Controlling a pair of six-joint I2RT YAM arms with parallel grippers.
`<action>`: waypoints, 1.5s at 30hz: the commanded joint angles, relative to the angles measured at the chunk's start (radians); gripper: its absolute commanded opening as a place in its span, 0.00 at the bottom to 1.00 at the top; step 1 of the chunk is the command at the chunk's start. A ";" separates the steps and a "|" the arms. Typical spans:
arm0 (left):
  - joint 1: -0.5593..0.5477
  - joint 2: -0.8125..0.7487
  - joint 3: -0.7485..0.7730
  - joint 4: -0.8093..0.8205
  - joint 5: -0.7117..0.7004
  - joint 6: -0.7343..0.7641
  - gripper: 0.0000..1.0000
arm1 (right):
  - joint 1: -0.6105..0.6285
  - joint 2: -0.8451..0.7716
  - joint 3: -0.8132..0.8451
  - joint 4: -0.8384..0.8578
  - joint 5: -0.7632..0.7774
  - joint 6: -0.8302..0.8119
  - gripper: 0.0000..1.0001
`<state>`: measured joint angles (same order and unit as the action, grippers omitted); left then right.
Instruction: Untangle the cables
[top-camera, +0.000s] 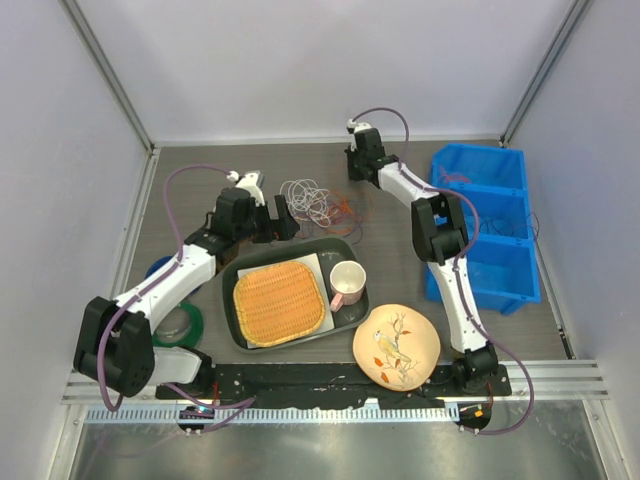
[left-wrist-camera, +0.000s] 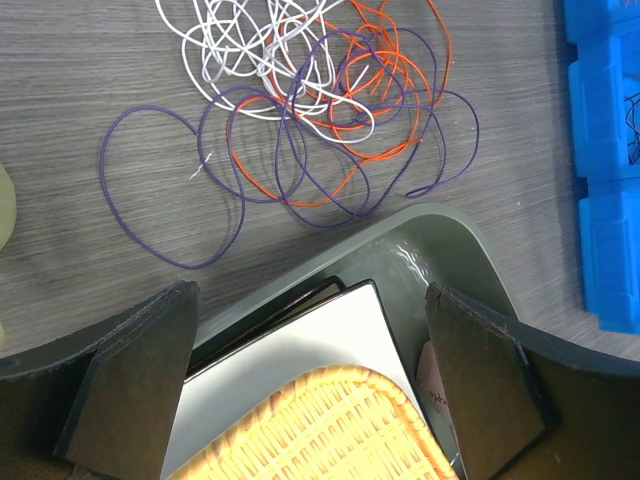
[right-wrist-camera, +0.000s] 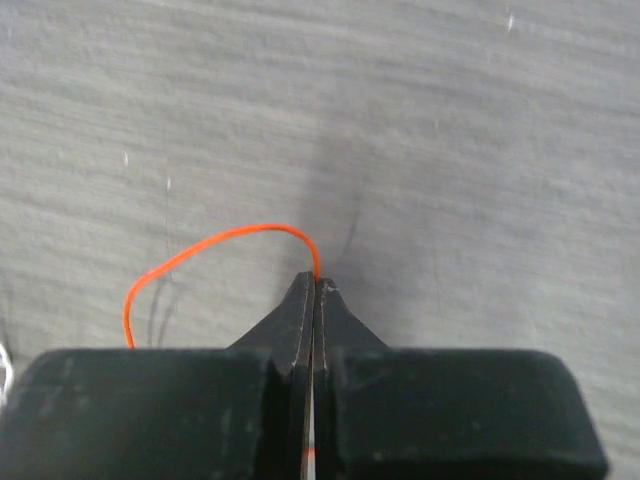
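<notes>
The cables (top-camera: 312, 200) lie in a loose, flat tangle of thin white, orange and purple loops on the surface (top-camera: 300, 160). One orange strand (right-wrist-camera: 220, 238) is pinched in the right gripper (right-wrist-camera: 315, 288).

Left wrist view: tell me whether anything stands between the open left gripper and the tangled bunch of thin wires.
Only the low rim of the dark grey tray: the left gripper hangs open over its corner, and the thin red-orange, purple and white cables lie on the grey table just beyond that rim, nothing else between.
</notes>
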<state>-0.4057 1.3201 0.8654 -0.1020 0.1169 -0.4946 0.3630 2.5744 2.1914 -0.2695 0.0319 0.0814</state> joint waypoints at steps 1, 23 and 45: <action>0.001 -0.033 0.021 0.021 0.024 0.004 1.00 | 0.002 -0.282 -0.178 0.162 0.032 0.006 0.01; 0.001 -0.093 0.007 0.018 0.113 0.021 1.00 | 0.056 -0.959 -0.162 0.185 0.577 -0.152 0.01; -0.340 0.200 0.227 0.239 -0.025 0.190 1.00 | 0.014 -1.350 -0.637 0.236 -0.064 0.104 0.01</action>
<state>-0.7242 1.3941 1.0096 -0.0257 0.2192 -0.3019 0.3759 1.3247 1.6558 -0.1642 0.1032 0.1509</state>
